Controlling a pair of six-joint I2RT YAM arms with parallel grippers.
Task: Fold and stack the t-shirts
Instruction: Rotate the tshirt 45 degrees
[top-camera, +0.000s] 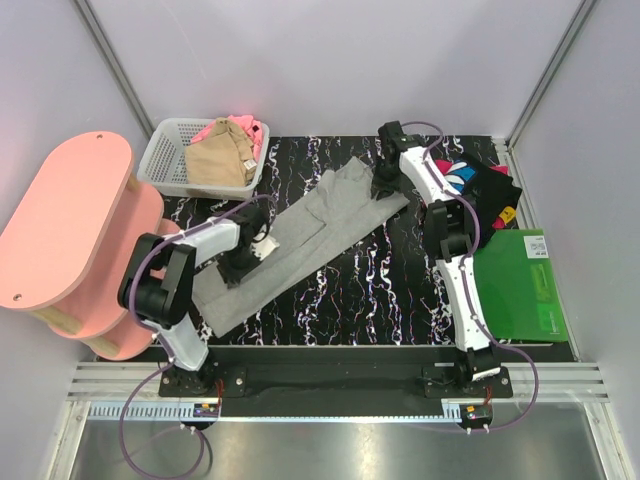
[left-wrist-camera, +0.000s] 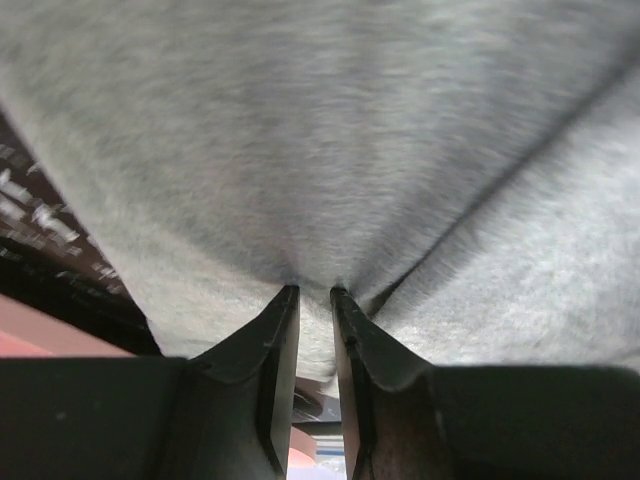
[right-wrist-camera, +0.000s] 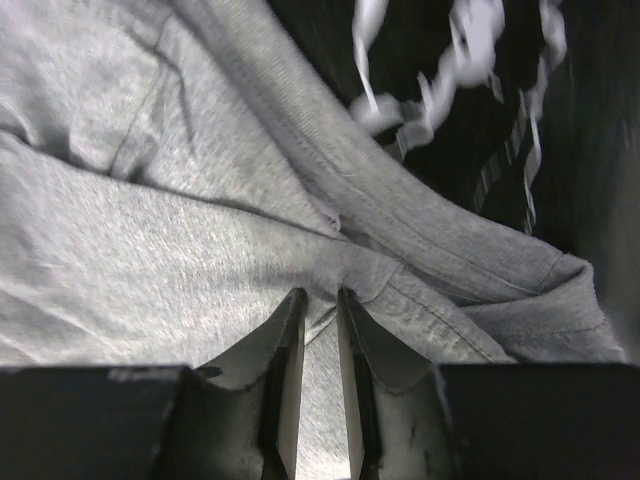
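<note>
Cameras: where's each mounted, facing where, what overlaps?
Top external: above and behind the bases, looking down at the table; left arm and right arm in full.
Left wrist: on the left arm, looking past the left gripper, which pinches the grey t-shirt.
Right wrist: on the right arm, looking past the right gripper at a stitched shirt edge.
Shared: all show the grey t-shirt.

grey t-shirt (top-camera: 300, 240): soft matt knit cloth (fine fuzz up close)
basket (top-camera: 158, 160): white plastic lattice
table top (top-camera: 370, 290): smooth, black, white-veined
green board (top-camera: 520, 285): smooth, matt
pink shelf (top-camera: 65, 210): smooth, matt
</note>
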